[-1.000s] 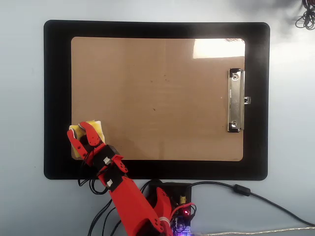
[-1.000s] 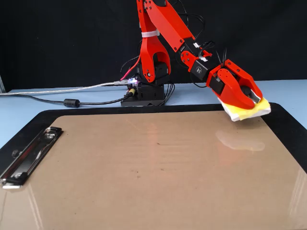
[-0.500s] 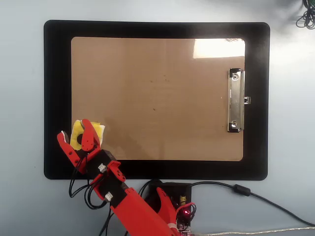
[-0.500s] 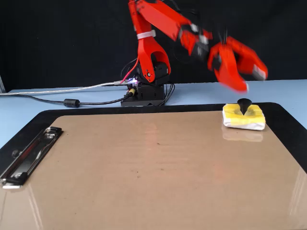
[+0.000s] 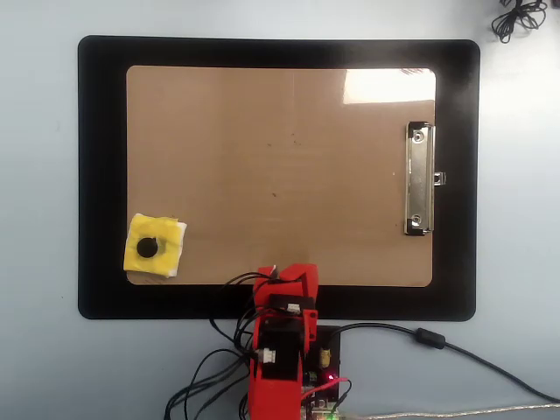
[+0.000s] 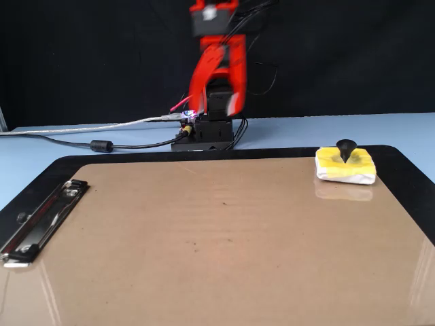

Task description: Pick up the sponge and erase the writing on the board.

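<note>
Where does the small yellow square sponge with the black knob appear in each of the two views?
Overhead view: the small yellow square sponge with the black knob lies at lower left, on the corner of the brown rectangular clipboard.
Fixed view: the sponge lies at right, on the clipboard's far corner.
Shared landmark: the silver metal clip, right overhead, lower left in the fixed view.

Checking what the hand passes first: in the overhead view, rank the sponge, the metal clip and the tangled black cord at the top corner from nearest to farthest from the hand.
From the hand at the board's lower edge:
1. Sponge, lower left corner.
2. Metal clip, right side.
3. Tangled black cord, top right corner.
</note>
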Motion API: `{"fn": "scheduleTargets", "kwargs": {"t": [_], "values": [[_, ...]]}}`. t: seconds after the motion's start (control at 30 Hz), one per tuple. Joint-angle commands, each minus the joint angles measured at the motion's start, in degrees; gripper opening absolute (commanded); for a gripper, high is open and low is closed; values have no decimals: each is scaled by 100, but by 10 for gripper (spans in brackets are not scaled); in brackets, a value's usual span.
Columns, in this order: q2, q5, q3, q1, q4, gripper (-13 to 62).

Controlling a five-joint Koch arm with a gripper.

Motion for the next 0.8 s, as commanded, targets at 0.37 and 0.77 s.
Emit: {"fn": "scheduleTargets", "kwargs": {"t": [0.37,0.77], "values": [[1248,782,2426,1195,70,336],[1239,791,2971,1187,475,343]]}}
